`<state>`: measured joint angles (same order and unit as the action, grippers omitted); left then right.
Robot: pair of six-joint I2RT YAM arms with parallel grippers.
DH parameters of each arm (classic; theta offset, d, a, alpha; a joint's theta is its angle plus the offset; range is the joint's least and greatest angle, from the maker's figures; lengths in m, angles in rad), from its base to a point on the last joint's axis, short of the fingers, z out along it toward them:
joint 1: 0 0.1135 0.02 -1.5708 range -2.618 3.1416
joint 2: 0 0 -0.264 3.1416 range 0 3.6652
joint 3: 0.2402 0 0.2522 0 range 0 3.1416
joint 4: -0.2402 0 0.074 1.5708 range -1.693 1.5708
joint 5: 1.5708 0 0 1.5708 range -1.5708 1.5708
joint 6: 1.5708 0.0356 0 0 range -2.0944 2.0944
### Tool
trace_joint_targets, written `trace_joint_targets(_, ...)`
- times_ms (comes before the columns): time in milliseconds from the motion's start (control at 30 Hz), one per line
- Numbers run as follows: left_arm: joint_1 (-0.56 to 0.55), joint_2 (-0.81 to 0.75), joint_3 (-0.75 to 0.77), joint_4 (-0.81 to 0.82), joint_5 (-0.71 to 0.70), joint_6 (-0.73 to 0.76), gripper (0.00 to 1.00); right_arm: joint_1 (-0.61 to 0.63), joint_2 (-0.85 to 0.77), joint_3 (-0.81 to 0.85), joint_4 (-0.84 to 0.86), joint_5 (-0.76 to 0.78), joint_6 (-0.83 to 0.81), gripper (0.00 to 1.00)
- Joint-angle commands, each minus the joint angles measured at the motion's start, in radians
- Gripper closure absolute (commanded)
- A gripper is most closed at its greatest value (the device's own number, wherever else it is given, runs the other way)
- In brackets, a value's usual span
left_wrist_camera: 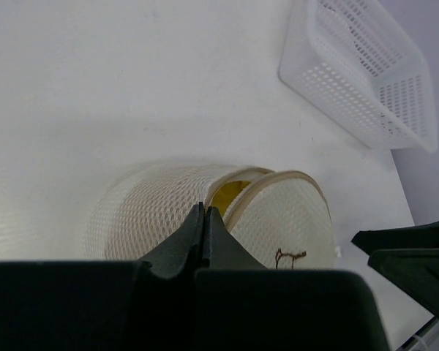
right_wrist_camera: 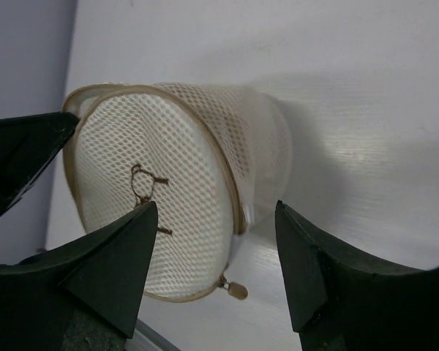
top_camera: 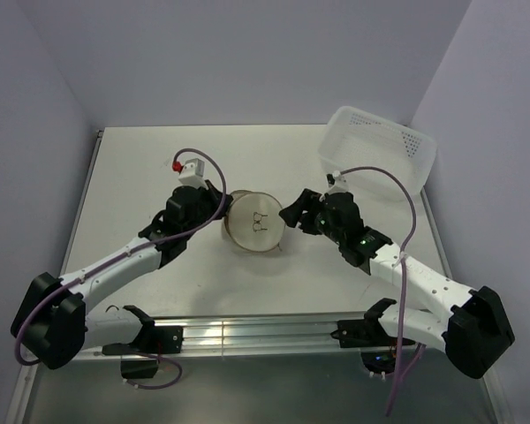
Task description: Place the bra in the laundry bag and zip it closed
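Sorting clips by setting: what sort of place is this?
Likely a robotics lab bench: two robot arms bolted to a white table, plain walls enclosing it, a mesh laundry bag and perforated basket as props.

Bright even light, soft shadow beside laundry bag (right_wrist_camera: 161, 183), faint glare on table (right_wrist_camera: 366, 157)
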<state>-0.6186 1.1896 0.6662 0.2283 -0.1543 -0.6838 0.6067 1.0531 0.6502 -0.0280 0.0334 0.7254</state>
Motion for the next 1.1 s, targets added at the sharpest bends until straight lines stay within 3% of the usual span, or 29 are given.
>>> trace_joint_targets(0,0.003,0.047,0.096,0.063,0.048,0.033,1.00,-0.041,0.004,-0.085,0.210,-0.089,0.137,0.27)
trace_joint_targets(133,0.003,0.073,0.107,0.068,0.042,0.041,1.00,-0.082,0.051,-0.158,0.321,-0.177,0.213,0.26)
trace_joint_targets(333,0.003,0.100,0.128,0.055,0.038,0.047,0.95,-0.085,0.022,-0.233,0.395,-0.191,0.279,0.19)
trace_joint_targets(567,0.003,0.127,0.174,0.032,0.032,0.049,0.84,-0.084,0.050,-0.291,0.504,-0.273,0.327,0.23)
trace_joint_targets(700,0.002,0.120,0.171,0.026,0.027,0.044,0.59,-0.085,0.073,-0.279,0.523,-0.270,0.330,0.42)
trace_joint_targets(733,0.002,0.113,0.170,0.023,0.025,0.046,0.46,-0.085,0.077,-0.277,0.527,-0.271,0.332,0.44)
trace_joint_targets(800,0.003,0.096,0.171,0.005,0.018,0.050,0.31,-0.085,0.084,-0.277,0.534,-0.270,0.338,0.51)
trace_joint_targets(933,-0.023,0.006,0.171,-0.041,0.016,0.067,0.24,-0.084,0.093,-0.273,0.534,-0.276,0.345,0.55)
trace_joint_targets(1067,-0.137,-0.088,0.161,-0.121,-0.059,0.079,0.23,-0.084,0.123,-0.270,0.586,-0.306,0.359,0.41)
